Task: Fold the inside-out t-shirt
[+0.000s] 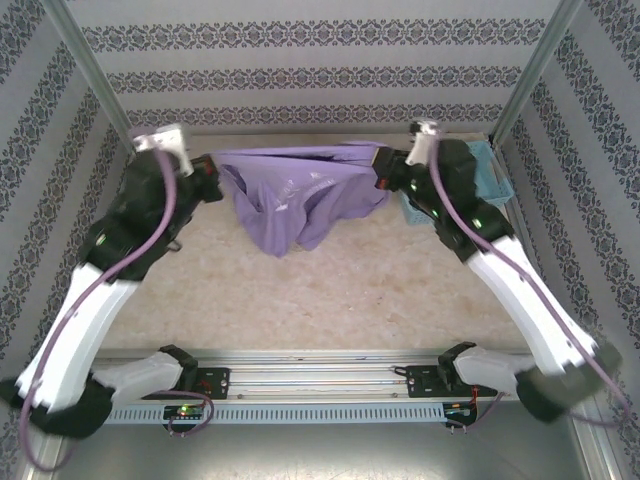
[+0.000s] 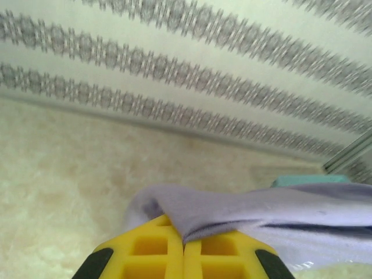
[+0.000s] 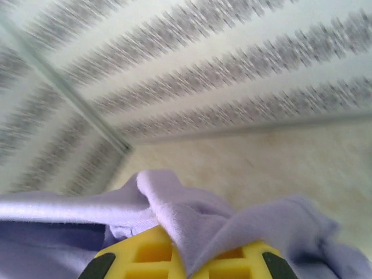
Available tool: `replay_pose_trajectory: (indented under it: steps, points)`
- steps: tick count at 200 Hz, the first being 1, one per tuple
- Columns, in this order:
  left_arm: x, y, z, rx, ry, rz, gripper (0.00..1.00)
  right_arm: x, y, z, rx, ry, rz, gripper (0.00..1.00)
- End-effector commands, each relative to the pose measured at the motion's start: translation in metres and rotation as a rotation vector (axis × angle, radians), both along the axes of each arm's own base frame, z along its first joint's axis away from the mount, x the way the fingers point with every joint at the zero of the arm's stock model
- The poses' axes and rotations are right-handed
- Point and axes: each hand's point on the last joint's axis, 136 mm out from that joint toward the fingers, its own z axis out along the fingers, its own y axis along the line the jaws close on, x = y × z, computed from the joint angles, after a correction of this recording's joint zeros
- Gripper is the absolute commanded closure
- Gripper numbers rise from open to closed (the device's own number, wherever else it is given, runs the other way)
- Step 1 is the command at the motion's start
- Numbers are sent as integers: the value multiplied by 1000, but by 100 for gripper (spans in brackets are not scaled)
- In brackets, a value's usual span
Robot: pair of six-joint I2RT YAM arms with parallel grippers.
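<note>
Left gripper (image 2: 183,247) and right gripper (image 3: 179,256): both fully closed, each pinching a top edge of the t-shirt (image 1: 300,195). The shirt hangs stretched between them, left of the basket (image 1: 492,172), with its lower part bunched and twisted above the table (image 1: 330,300).

Risks, largest first:
- The cloth sags unevenly, so laying it down may set creases.
- The right end hangs just beside the basket (the lattice could snag it).
- The thin pinches may slip if the arms pull apart.
</note>
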Motion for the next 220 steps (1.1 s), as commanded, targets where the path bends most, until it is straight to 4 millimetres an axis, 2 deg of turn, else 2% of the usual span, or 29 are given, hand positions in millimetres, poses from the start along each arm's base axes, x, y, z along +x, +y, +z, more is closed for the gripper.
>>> replay_pose_trajectory:
  steps: [1,9,26,40,49,57,59,63,71,85,91,108,126,141,151,175,195,220]
  points:
    - [-2,14,-87,149,186,43,100,-13,-9,-80,-26,138,-25,100]
    - [-5,7,-124,150,272,6,100,-24,-3,-119,-14,205,-2,100]
    - [-17,-7,-210,131,477,-49,100,-53,12,-217,-4,378,29,100]
    - [-32,-15,-267,96,619,-85,100,-82,14,-290,-31,529,13,99]
    - [-43,-16,-295,81,692,-85,100,-98,11,-323,-52,607,-12,94]
    - [-51,-15,-313,76,739,-79,100,-107,8,-337,-63,641,-27,89]
    - [-52,-15,-316,75,747,-78,100,-112,3,-347,-80,659,-40,87]
    - [-55,-14,-321,77,761,-78,100,-117,-2,-355,-101,677,-55,84]
    - [-60,-13,-330,78,788,-78,100,-119,-11,-358,-130,683,-92,78]
    - [-62,-14,-336,73,802,-85,100,-120,-20,-350,-191,650,-98,71]
    - [-61,-17,-335,69,800,-97,100,-114,-18,-332,-205,609,-96,68]
    - [-58,-21,-327,66,783,-118,100,-110,-22,-306,-294,533,-80,60]
    - [-54,-22,-319,67,760,-124,100,-108,-14,-286,-369,474,-20,53]
    - [-52,-23,-314,63,736,-128,100,-109,1,-281,-418,455,51,47]
    - [-51,-23,-311,59,723,-129,100,-111,16,-282,-443,447,125,44]
    - [-52,-20,-306,58,699,-117,100,-114,45,-300,-569,452,259,41]
    - [-54,-18,-303,60,694,-113,100,-114,60,-320,-683,456,333,41]
    - [-57,-15,-304,68,698,-107,100,-113,75,-335,-755,456,391,41]
